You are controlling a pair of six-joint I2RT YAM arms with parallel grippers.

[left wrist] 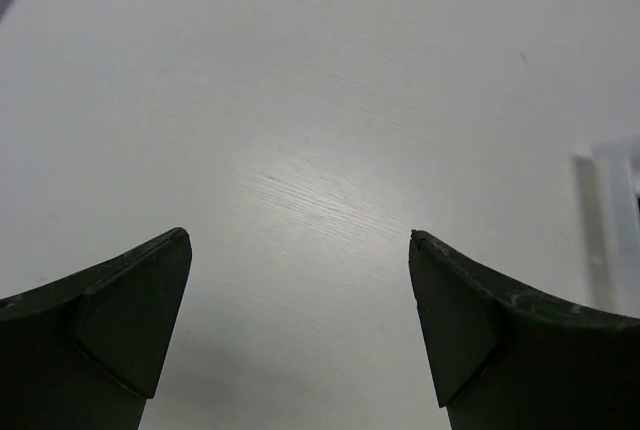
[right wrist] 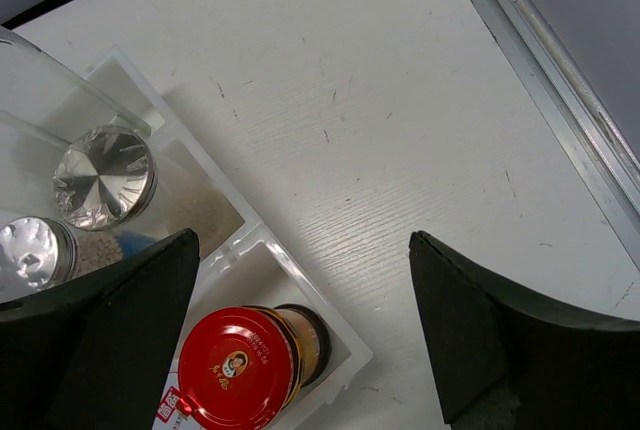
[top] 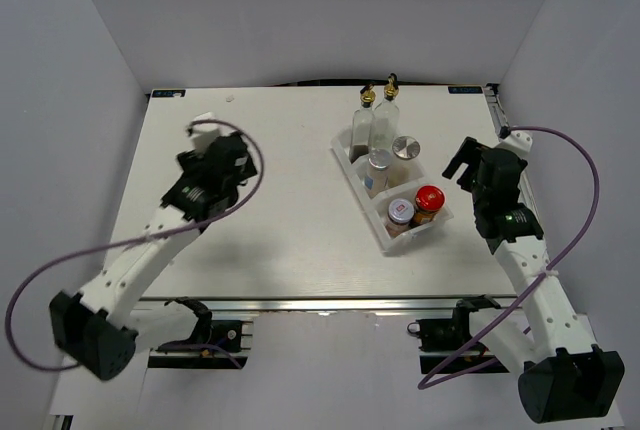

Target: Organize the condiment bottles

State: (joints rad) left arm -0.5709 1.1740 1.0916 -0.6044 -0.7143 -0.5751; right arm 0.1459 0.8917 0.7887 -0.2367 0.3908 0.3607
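Observation:
All the condiment bottles stand in a white tray right of centre. Two clear glass bottles with gold spouts fill its far compartment. Two silver-lidded cylinders share the middle one. The red-capped brown jar and a short pale-lidded jar occupy the near one. My right gripper is open just right of the tray; its wrist view shows the red cap, both silver lids and the tray rim. My left gripper is open over bare table, well left of the tray.
The tray's corner shows at the right edge of the left wrist view. A metal rail runs along the table's right edge, close to my right gripper. White walls enclose the table on three sides.

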